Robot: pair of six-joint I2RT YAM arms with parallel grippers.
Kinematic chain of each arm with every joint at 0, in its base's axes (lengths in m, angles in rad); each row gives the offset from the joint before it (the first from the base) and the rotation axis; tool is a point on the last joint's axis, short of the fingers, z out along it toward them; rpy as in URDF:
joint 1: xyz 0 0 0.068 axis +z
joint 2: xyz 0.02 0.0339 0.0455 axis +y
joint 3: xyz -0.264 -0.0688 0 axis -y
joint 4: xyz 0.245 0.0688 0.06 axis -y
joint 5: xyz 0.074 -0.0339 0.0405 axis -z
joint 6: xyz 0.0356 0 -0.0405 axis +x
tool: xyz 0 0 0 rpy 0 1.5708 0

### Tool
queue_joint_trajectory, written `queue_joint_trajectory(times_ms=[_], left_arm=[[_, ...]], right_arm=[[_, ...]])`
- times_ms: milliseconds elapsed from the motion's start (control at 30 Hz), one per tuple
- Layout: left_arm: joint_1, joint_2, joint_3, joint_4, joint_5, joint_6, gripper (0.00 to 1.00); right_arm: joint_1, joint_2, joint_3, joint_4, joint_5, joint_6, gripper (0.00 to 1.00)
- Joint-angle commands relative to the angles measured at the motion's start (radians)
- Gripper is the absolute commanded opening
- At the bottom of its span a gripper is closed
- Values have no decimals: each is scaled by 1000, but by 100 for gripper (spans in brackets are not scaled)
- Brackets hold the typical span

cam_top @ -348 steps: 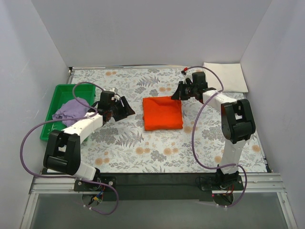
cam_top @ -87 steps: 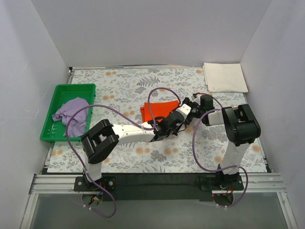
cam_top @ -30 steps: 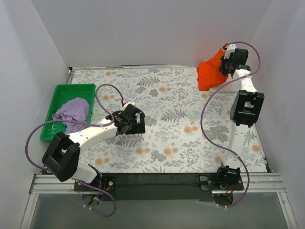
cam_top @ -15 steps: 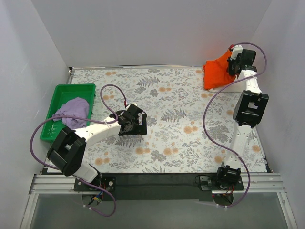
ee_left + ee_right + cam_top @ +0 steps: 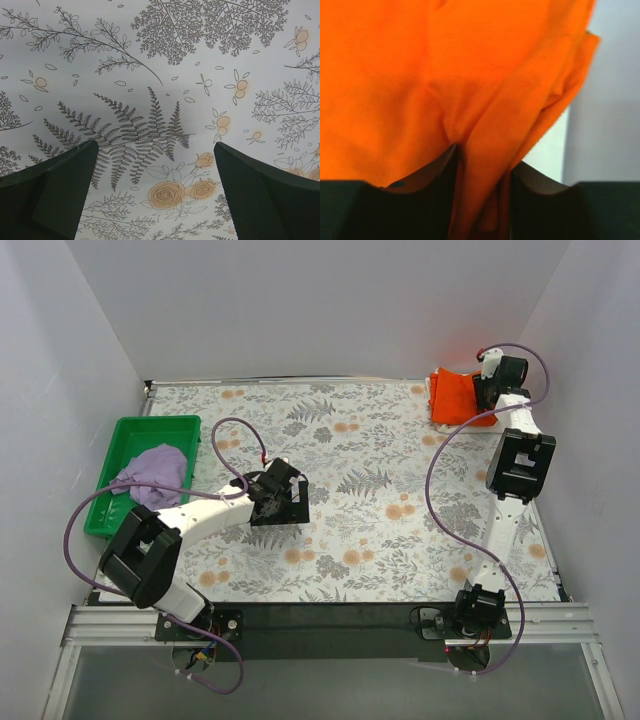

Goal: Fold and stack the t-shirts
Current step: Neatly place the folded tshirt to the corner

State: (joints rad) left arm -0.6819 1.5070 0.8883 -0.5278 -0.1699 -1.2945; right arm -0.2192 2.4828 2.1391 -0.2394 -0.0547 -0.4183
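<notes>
Orange tee: rumpled, far corner across table from green tray, atop cream-white tee.
Lilac tee: crumpled in green tray, not folded.
R gripper: orange cloth betw jaws; pinched or freed, can't tell.
L gripper: wide apart, empty, near green tray.
To do: lilac fold + stack.

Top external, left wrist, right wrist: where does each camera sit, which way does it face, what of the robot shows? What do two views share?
Top external: above and behind the bases, looking down on the floral table; both arms show.
Left wrist: on the left arm, facing down at the table; its fingers wide apart.
Right wrist: on the right arm, close on the orange t-shirt; a fold between its fingers.
Shared: top external and right wrist show that t-shirt.
</notes>
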Motion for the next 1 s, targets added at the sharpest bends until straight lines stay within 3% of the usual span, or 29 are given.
queue_joint_trajectory(times_ms=[0, 233, 433, 567, 800, 967], left_arm=[[5, 1, 8, -14, 15, -9, 95], [7, -8, 26, 2, 6, 0, 94], [7, -36, 34, 17, 0, -3, 94], [7, -70, 41, 20, -17, -9, 94], [7, -201, 116, -60, -114, -55, 95], [7, -378, 198, -210, -275, -109, 96]], right_arm=[[11, -13, 36, 109, 134, 7, 43], [24, -96, -14, 175, 236, 29, 44], [61, -235, -158, 178, 251, 81, 61], [69, -384, -304, 164, 242, 219, 67], [70, -660, -602, 103, 66, 499, 70], [69, -894, -683, -20, -13, 538, 71]])
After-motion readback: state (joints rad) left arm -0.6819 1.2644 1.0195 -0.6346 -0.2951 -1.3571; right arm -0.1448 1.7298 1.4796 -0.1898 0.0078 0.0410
